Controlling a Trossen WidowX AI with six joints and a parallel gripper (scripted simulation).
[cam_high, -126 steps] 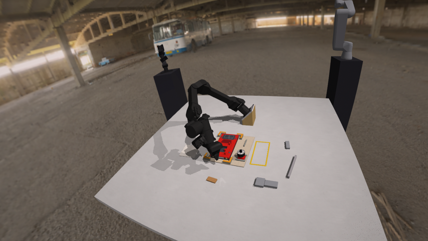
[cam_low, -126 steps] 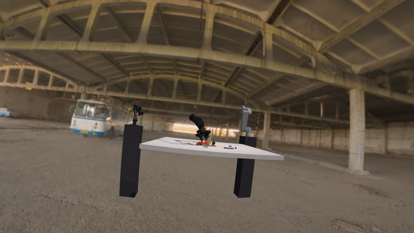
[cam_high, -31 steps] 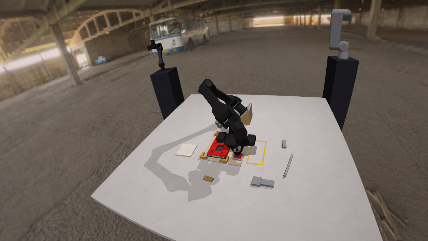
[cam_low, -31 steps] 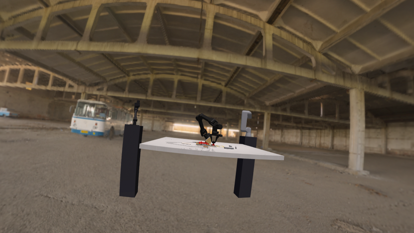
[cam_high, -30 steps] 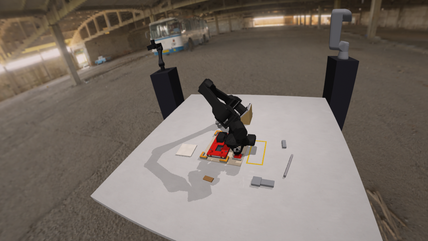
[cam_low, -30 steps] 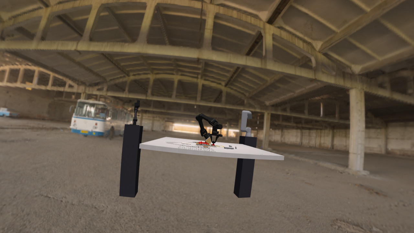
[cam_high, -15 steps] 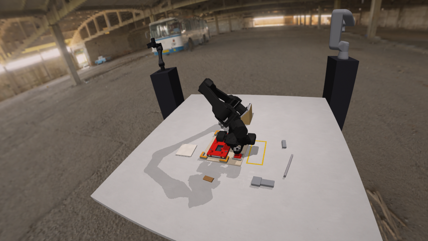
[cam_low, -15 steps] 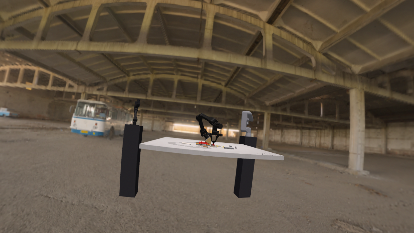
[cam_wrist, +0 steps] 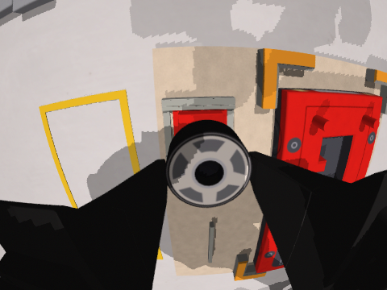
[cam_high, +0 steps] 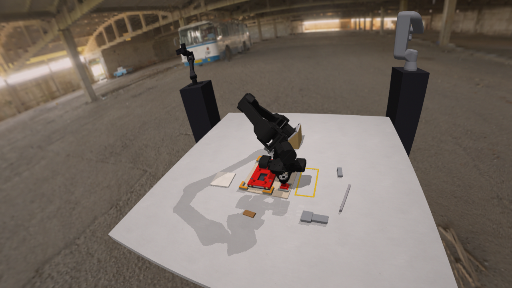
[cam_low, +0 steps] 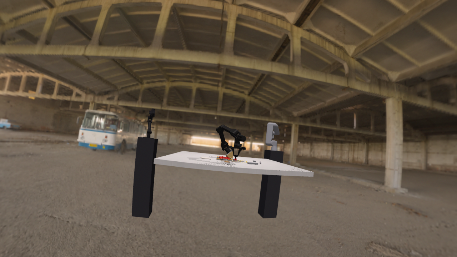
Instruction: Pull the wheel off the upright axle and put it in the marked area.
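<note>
Black fingers of the claw (cam_wrist: 209, 172) are closed partway on the wheel (cam_wrist: 209, 169), pinching its dark rim from both sides, grey spoked face and hub hole turned up to the wrist camera. Directly beneath sits the small red mount (cam_wrist: 199, 116) on the tan board (cam_wrist: 189, 244); whether the hub has come free of the axle cannot be told. Sliding sideways too early could jam the hub or drag the board. Beside the claw in the wrist view, the yellow marked area (cam_wrist: 125, 115) lies on the white table (cam_high: 358, 150). On the opposite side stands the red chassis (cam_wrist: 322, 129), which a wide swing might strike
</note>
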